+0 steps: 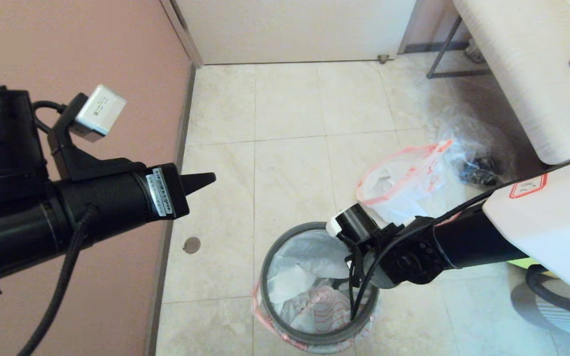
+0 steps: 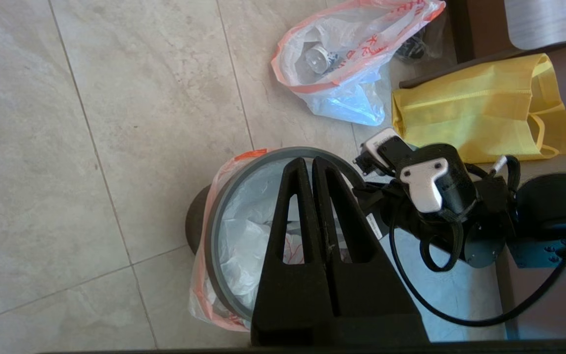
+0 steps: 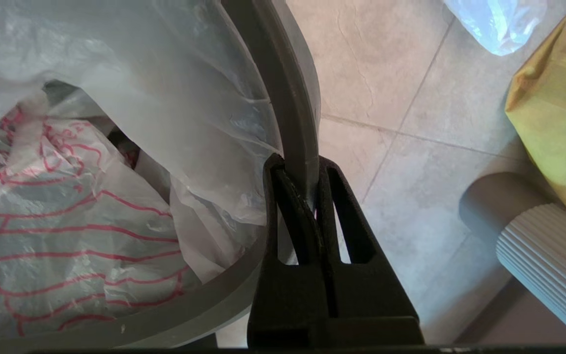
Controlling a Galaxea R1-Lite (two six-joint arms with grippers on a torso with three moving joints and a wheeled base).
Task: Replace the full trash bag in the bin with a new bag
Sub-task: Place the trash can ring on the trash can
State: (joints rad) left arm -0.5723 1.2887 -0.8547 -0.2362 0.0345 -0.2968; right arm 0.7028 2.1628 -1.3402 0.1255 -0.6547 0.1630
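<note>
- The tiled floor (image 1: 290, 173) carries everything; seen from my head, the bin (image 1: 314, 338) stands at 6 o'clock from the middle of it.
- A nearly empty bag (image 1: 403, 183) with its pink-red rim band, lies on the tiles at about 1 o'clock from the bin, apart from it.
- A yellow bag (image 2: 479, 118) lies just beside the nearly empty one, near my right arm.
- The full trash bag (image 1: 314, 306), with a crumpled red-printed bag among its trash, sits inside the bin, its edge folded out over the grey rim ring (image 1: 271, 252).
- My right gripper (image 3: 307, 194) is pinched tight on that ring at the bin's 3 o'clock side, one finger inside, one outside.
- My left gripper (image 1: 201, 182) hangs in the air at 10 o'clock from the bin, fingers pressed together, holding nothing.
</note>
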